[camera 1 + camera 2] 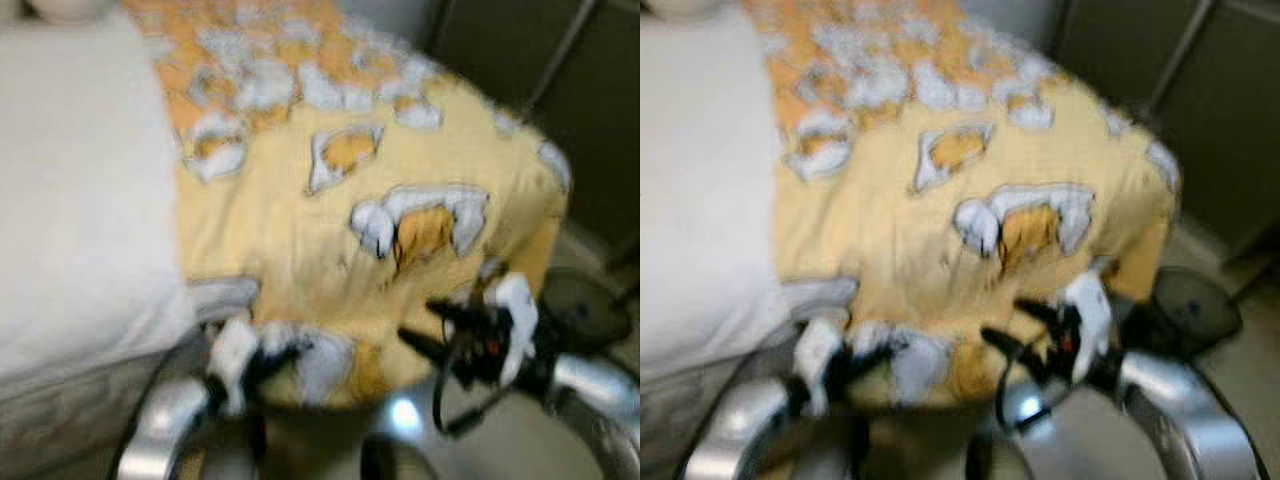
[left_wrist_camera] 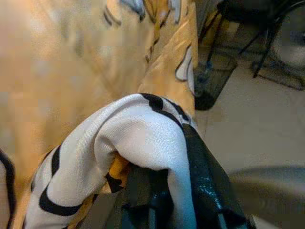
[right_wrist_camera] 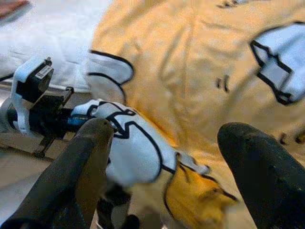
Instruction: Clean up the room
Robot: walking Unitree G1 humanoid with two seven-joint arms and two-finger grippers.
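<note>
A yellow blanket (image 1: 330,230) with white and orange patches covers the bed and hangs over its near edge. My left gripper (image 1: 262,362) is at that near edge, shut on a fold of the blanket (image 2: 138,138); the white cloth drapes over its black fingers (image 2: 205,176). My right gripper (image 1: 430,325) hovers open just right of it, over the same hem. In the right wrist view its two fingers (image 3: 81,167) stand wide apart with the blanket's hem (image 3: 143,152) in the gap between them, not yet gripped. The head views are blurred.
A white sheet (image 1: 80,200) covers the left side of the bed. A dark round fan (image 1: 590,305) sits on the floor at the right. A dark mesh bin (image 2: 214,78) stands by the bed's corner. Dark cabinet doors (image 1: 560,90) rise behind.
</note>
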